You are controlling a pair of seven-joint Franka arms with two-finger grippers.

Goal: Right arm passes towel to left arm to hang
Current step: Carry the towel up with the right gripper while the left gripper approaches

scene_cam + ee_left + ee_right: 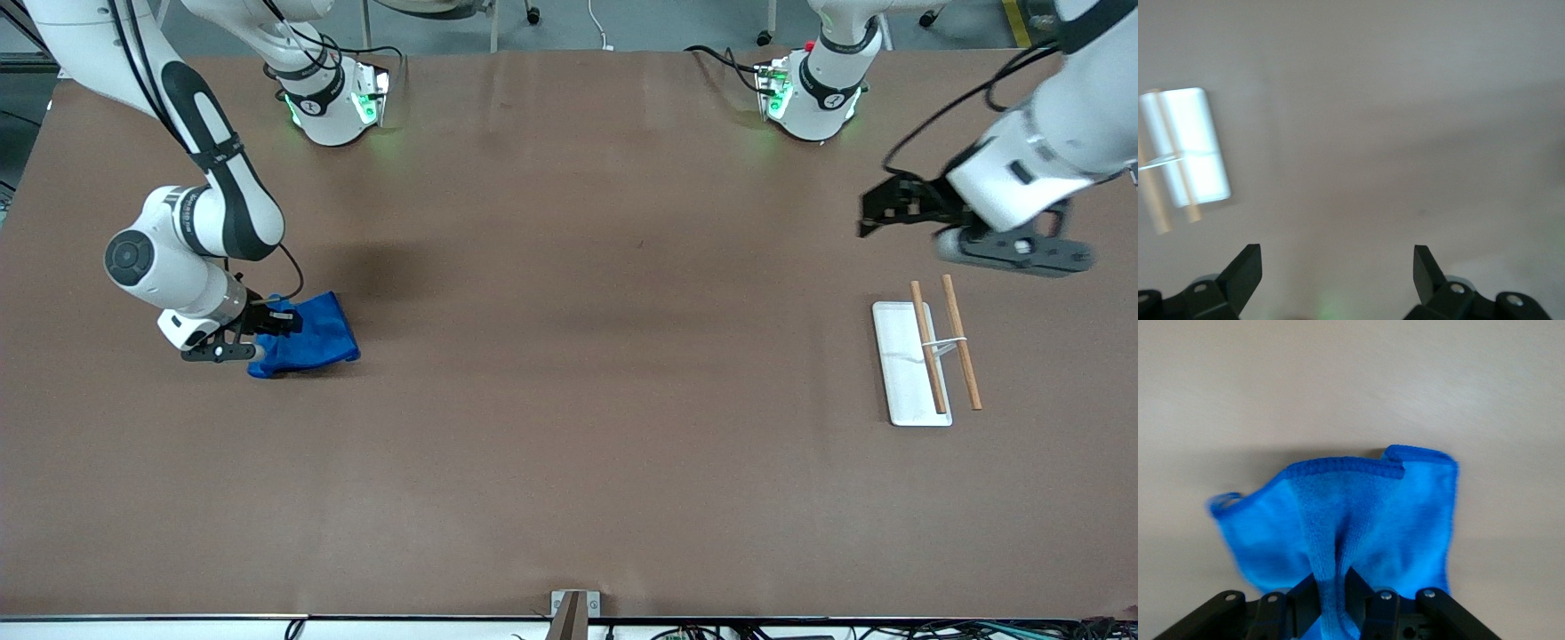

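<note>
Right wrist view shows the towel [1358, 520] bunched into a ridge that runs straight between the two fingers [1361, 597] of the right arm's tool [1335, 603], which is closed on the cloth. Away from the tool the blue cloth fans out in loose folds, its stitched hem curling at the edge farthest from the fingers and a small loop sticking out at one corner. Its spread part lies against the worktop [1351, 387].

From the front view, the towel [311, 338] sits toward the right arm's end of the worktop [569, 400], with the right tool [277, 322] low over the edge of the cloth nearest that arm's wrist. The right arm [191, 222] bends down to it from its green-lit base.

Well apart, at the left arm's end, the left arm [1040, 160] holds its tool [876, 209] up in the air over bare worktop. In the left wrist view its two fingers [1245, 270] stand wide apart with nothing between them [1337, 267].

Near that tool, closer to the front camera, lies a flat white tray [902, 373]. It carries a small rack of two wooden rods [929, 351] joined by a thin white crosspiece; one rod is over the tray and the other hangs just beside its rim, over the worktop. The left wrist view shows the same tray [1195, 147] blurred and bright.
</note>
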